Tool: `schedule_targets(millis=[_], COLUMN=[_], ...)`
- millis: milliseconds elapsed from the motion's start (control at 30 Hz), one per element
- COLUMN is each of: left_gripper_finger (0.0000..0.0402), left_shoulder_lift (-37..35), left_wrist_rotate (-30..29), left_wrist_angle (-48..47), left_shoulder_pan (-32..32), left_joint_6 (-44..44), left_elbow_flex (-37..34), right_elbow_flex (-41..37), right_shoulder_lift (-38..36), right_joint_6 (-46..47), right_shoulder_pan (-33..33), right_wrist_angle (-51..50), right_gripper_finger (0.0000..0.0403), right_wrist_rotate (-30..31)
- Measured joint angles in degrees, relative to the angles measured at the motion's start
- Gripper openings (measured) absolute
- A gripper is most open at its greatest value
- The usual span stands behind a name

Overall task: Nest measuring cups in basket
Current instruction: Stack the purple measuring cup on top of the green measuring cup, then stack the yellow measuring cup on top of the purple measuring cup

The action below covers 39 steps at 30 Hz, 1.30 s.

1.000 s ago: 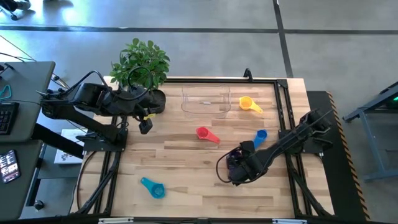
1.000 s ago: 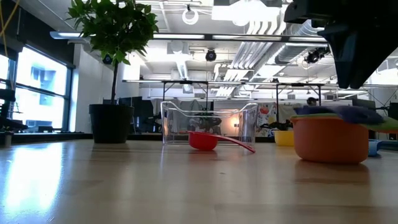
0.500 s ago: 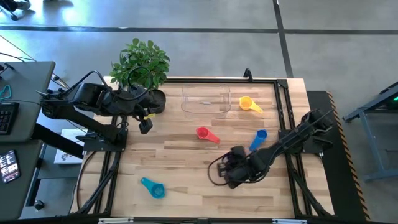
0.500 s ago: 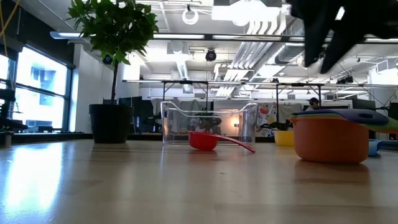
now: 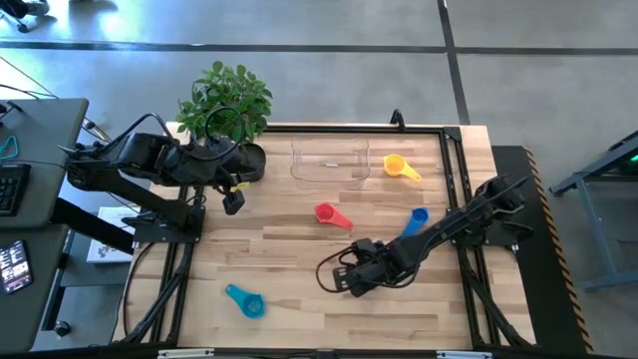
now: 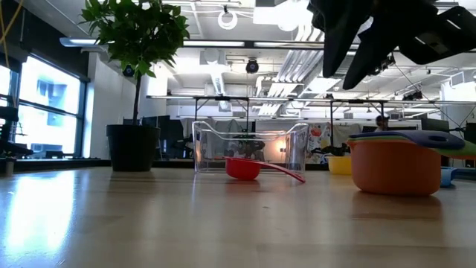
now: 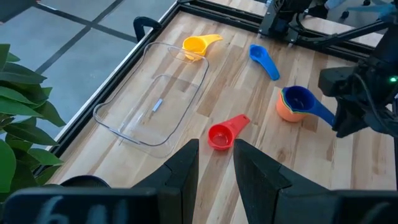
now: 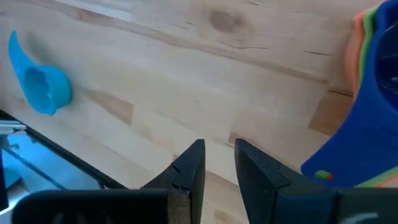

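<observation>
A stack of measuring cups [image 7: 297,106], orange at the bottom with green between and dark blue on top, stands on the table [image 6: 394,167]. My right gripper [image 5: 337,281] hovers open just left of it and touches nothing; the stack shows at the edge of the right wrist view [image 8: 373,74]. Red [image 5: 329,214], light blue [image 5: 414,221], yellow [image 5: 396,167] and teal [image 5: 244,300] cups lie singly on the wood. The clear basket [image 5: 295,165] sits near the far edge with nothing in it. My left gripper [image 5: 233,202] waits, slightly open, by the plant.
A potted plant [image 5: 231,110] in a dark round pot stands at the far left corner beside the left arm. A black frame rail [image 5: 454,189] runs along the right side. Bare wood lies between the teal cup [image 8: 40,87] and the right gripper [image 8: 219,163].
My right gripper has moved toward the table's left edge, away from the stack of cups, and its arm has stretched out after it. The stack has stayed where it was. The left arm has kept still.
</observation>
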Motion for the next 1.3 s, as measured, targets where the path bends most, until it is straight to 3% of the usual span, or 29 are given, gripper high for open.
schedule_targets(millis=[900, 1300], left_gripper_finger=[0.009, 0.009], left_shoulder_lift=[0.0, 0.0], left_wrist_rotate=[0.0, -0.2], left_wrist_angle=[0.0, 0.0], left_shoulder_pan=[0.0, 0.0], left_joint_6=[0.0, 0.0], left_elbow_flex=[0.0, 0.0], right_elbow_flex=[0.0, 1.1], right_shoulder_lift=[4.5, 4.0], right_joint_6=[1.7, -1.7], right_shoulder_pan=[-1.8, -1.4], right_wrist_angle=[-11.8, -10.9], right_gripper_finger=[0.0078, 0.0078], right_wrist_rotate=[-11.0, -7.6])
